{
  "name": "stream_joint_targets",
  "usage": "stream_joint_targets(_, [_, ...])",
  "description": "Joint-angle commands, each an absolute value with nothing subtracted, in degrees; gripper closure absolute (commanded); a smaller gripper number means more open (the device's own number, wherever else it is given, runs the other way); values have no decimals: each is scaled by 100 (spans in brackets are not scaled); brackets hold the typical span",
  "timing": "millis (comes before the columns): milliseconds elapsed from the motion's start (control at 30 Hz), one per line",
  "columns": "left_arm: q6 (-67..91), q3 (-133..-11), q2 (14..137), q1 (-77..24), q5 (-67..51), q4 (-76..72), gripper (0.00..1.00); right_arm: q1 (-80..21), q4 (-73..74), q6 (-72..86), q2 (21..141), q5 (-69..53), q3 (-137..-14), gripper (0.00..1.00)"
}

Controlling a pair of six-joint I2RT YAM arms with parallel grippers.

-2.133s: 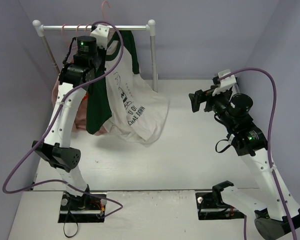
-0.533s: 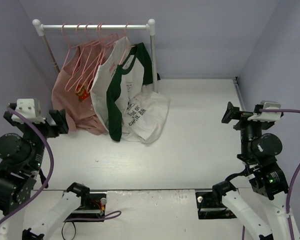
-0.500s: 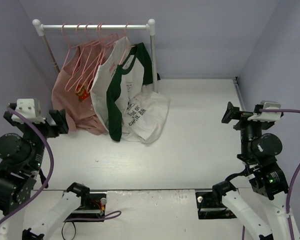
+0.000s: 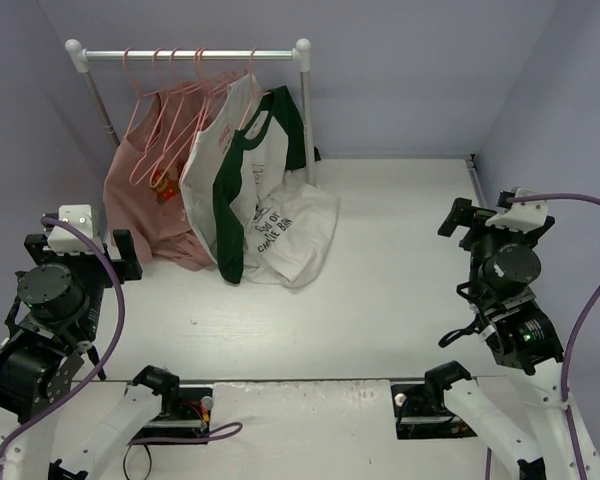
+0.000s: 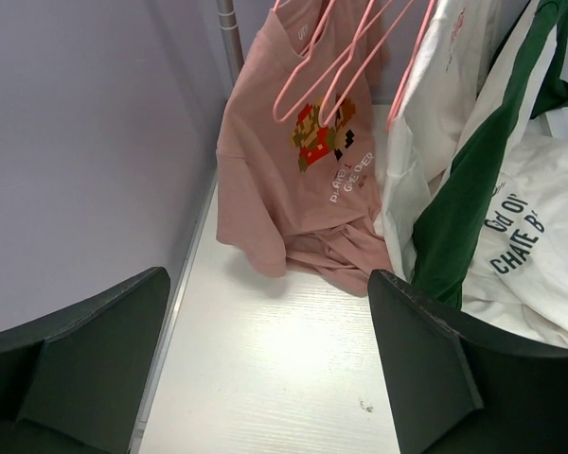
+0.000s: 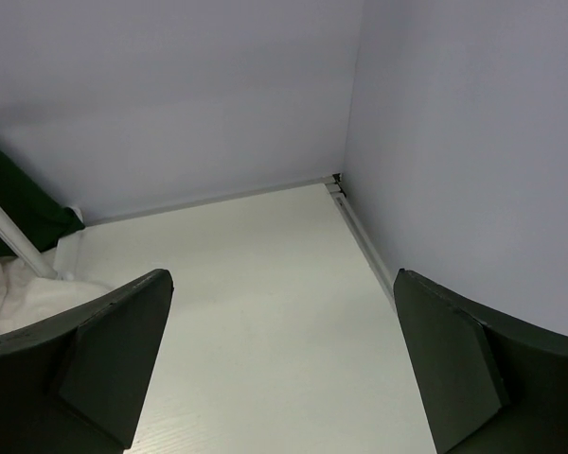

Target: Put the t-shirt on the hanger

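The t-shirt (image 4: 270, 190), white with dark green sleeves and collar, hangs at the right end of the rail on a pink hanger (image 4: 250, 100). Its lettered hem lies bunched on the table. In the left wrist view its green sleeve (image 5: 464, 189) and printed body (image 5: 530, 236) show at the right. My left gripper (image 4: 77, 252) is at the near left, well clear of the clothes, open and empty (image 5: 267, 284). My right gripper (image 4: 477, 222) is far right by the wall, open and empty (image 6: 284, 279). A strip of the green cloth (image 6: 9, 203) shows at that view's left edge.
A white rack (image 4: 190, 55) stands at the back left with several more pink hangers (image 4: 165, 110). A salmon-pink shirt (image 4: 135, 200) and an all-white shirt (image 4: 205, 165) hang left of the t-shirt. The rack's right post (image 4: 306, 110) stands beside it. Walls close in on the left, back and right.
The left arm has left the rail and drawn back to the near left, its jaws opening wider. The right arm has pulled back to the right wall. The t-shirt now hangs free.
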State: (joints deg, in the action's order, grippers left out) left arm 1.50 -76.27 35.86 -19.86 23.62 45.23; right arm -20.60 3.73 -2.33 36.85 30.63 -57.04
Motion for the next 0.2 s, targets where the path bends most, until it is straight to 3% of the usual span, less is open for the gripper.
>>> stream_joint_targets(0, [124,-7768,3804,-1969,2547,4342,19,-2040,-18,-132,3823,3130,-5766,0])
stream_joint_targets(167, [97,-7790,3984,-1969,2590,4333,19,-2048,-18,-193,3923,2985,-5807,0])
